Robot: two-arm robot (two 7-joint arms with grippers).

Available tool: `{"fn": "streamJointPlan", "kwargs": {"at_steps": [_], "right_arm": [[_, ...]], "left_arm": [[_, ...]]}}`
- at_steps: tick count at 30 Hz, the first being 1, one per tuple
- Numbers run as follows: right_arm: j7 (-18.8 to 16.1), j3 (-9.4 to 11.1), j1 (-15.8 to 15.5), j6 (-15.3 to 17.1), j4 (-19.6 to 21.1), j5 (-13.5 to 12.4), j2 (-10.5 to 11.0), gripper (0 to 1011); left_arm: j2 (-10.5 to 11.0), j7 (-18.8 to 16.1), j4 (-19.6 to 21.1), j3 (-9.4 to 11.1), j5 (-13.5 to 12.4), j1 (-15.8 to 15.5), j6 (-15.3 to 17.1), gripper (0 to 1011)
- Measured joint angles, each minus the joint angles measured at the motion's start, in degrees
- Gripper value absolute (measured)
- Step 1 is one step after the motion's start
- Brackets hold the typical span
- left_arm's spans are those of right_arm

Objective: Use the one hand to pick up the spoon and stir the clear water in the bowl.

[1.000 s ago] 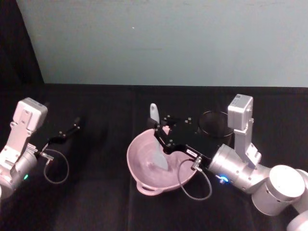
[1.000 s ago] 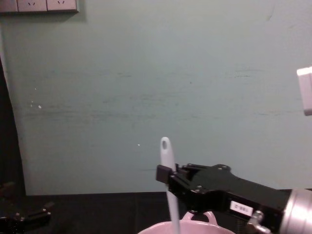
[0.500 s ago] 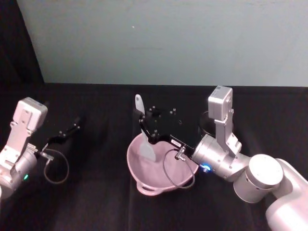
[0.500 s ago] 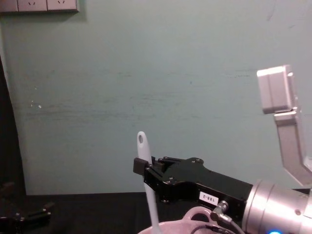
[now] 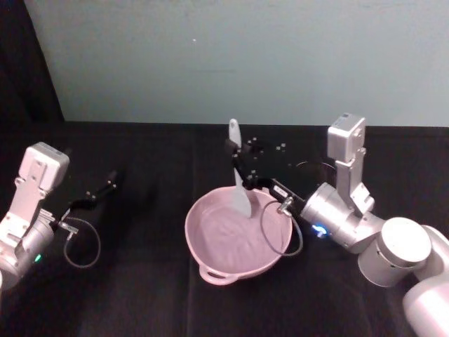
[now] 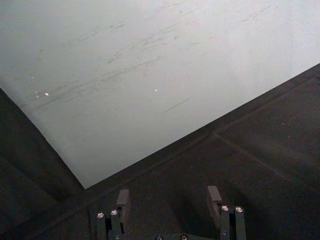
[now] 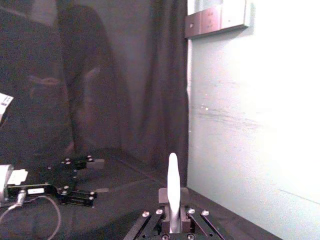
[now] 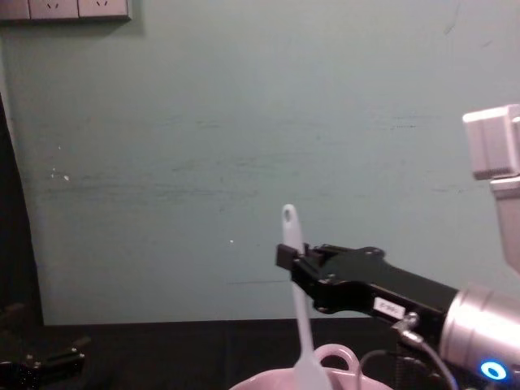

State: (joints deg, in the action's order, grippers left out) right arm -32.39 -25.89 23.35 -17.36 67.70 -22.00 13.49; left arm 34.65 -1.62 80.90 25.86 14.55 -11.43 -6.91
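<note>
Spoon: white, nearly upright, head down inside the far side of the bowl, handle tip pointing up.
Bowl: pale pink, at the middle of the black table, loop handle on its near rim.
Right gripper: clamped on the spoon's handle, reaching in from the right above the bowl's far rim.
Left gripper: parked far left, fingers spread, holding nothing.

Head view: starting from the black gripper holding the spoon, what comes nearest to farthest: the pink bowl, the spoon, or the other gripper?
1. Spoon: clamped in the right gripper, its head dipping into the bowl's far side.
2. Pink bowl: just beneath, in the middle.
3. Left gripper: idle, far off on the left.
</note>
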Motion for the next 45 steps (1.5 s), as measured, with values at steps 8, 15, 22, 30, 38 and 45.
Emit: {"fn": "streamJointPlan", "kwargs": {"at_steps": [8, 15, 22, 30, 38, 45], "right_arm": [[0.2, 1.7, -2.8, 2.2, 3.4, -1.2, 2.0, 112], [-1.0, 2.3, -5.6, 3.9, 6.6, -3.7, 3.0, 113], [-2.8, 1.6, -6.6, 4.4, 8.6, -5.8, 3.4, 113], [-2.5, 1.5, -6.7, 4.5, 10.9, -6.4, 4.5, 112], [-1.0, 3.5, -7.8, 6.5, 15.7, -8.8, 6.2, 112], [0.3, 6.5, -9.3, 10.0, 21.1, -13.4, 8.7, 112]], "left_arm": [[0.0, 0.0, 0.0, 0.0, 0.0, 0.0, 0.0, 1005], [0.0, 0.0, 0.0, 0.0, 0.0, 0.0, 0.0, 1005], [0.0, 0.0, 0.0, 0.0, 0.0, 0.0, 0.0, 1005], [0.0, 0.0, 0.0, 0.0, 0.0, 0.0, 0.0, 1005], [0.0, 0.0, 0.0, 0.0, 0.0, 0.0, 0.0, 1005], [0.0, 0.0, 0.0, 0.0, 0.0, 0.0, 0.0, 1005]]}}
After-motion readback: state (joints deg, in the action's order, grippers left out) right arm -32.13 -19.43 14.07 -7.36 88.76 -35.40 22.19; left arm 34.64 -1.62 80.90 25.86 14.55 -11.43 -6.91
